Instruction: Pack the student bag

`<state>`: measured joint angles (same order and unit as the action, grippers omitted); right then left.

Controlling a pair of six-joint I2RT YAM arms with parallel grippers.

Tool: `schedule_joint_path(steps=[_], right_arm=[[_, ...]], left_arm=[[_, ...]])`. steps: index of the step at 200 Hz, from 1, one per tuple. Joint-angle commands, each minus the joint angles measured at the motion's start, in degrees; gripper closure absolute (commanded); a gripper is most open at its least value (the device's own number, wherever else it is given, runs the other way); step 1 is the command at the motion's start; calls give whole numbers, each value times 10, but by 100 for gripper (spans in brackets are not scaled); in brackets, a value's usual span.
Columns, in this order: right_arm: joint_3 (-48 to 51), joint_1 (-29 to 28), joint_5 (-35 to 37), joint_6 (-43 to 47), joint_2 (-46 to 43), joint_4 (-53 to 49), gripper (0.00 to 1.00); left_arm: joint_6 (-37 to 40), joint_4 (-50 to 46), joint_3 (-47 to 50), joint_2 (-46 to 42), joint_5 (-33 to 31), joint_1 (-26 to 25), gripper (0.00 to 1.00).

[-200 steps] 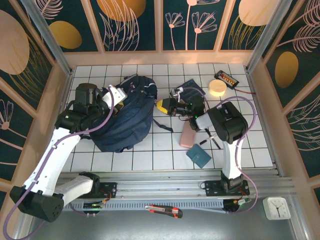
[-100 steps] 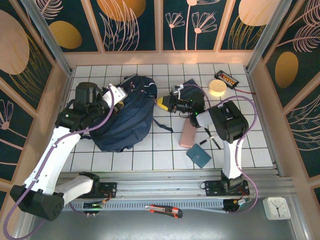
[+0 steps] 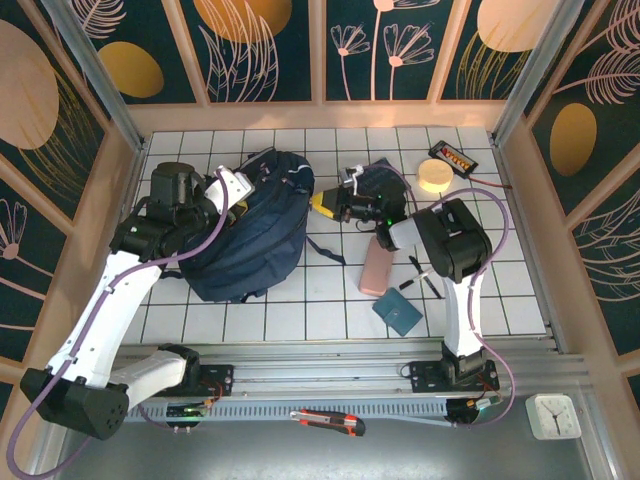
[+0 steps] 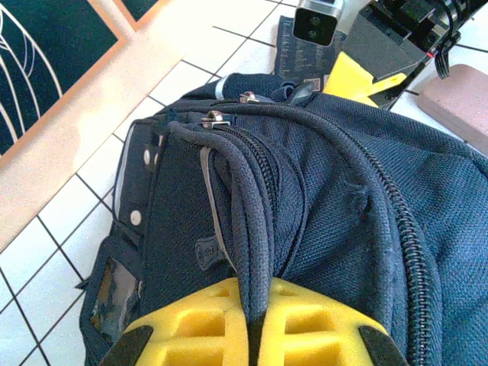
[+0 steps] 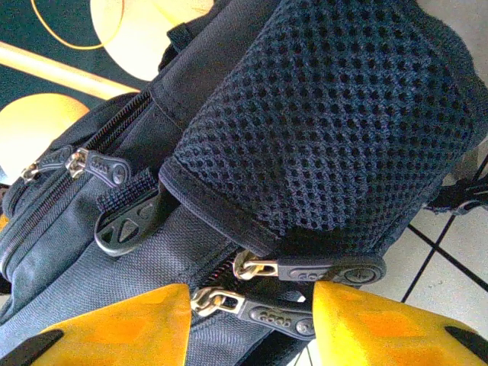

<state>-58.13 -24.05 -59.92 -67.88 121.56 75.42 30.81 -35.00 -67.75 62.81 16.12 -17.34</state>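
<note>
The student bag (image 3: 250, 240) is a big navy backpack lying on the white tiled table at left centre. My left gripper (image 3: 236, 190) is at its top end, and in the left wrist view its yellow fingers (image 4: 305, 320) are shut on a dark piped edge of the bag's zippered opening. My right gripper (image 3: 322, 204) is at the bag's right edge. In the right wrist view it (image 5: 252, 305) stands open below a mesh pocket (image 5: 328, 114), with two black zipper pulls (image 5: 278, 314) lying between its orange-yellow fingers.
Right of the bag lie a pink case (image 3: 377, 268), a teal wallet (image 3: 398, 312), pens (image 3: 420, 278), a dark notebook (image 3: 388, 178), a yellow tape roll (image 3: 434, 176) and a black device (image 3: 456, 157). A utility knife (image 3: 328, 421) and a small clock (image 3: 553, 415) sit beyond the front rail.
My right gripper has moved a little up and left, closer against the bag's edge. The left gripper keeps its hold and has barely shifted.
</note>
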Motion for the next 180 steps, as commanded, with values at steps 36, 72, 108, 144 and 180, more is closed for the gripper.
schedule_joint_path(steps=[36, 72, 108, 144, 180], right_arm=[[-12, -12, -35, -47, 24, 123, 60], [-6, -12, -44, -47, 14, 128, 63], [1, -13, -48, -56, 15, 144, 70], [7, -18, -55, -56, 13, 149, 64], [2, -22, -52, -43, 15, 128, 62]], left_arm=[[-4, 69, -45, -8, 33, 3, 100], [-4, 69, -43, -9, 32, 3, 100], [-5, 69, -46, -9, 31, 3, 100], [-7, 69, -45, -10, 29, 3, 100], [-7, 68, -48, -10, 27, 3, 100]])
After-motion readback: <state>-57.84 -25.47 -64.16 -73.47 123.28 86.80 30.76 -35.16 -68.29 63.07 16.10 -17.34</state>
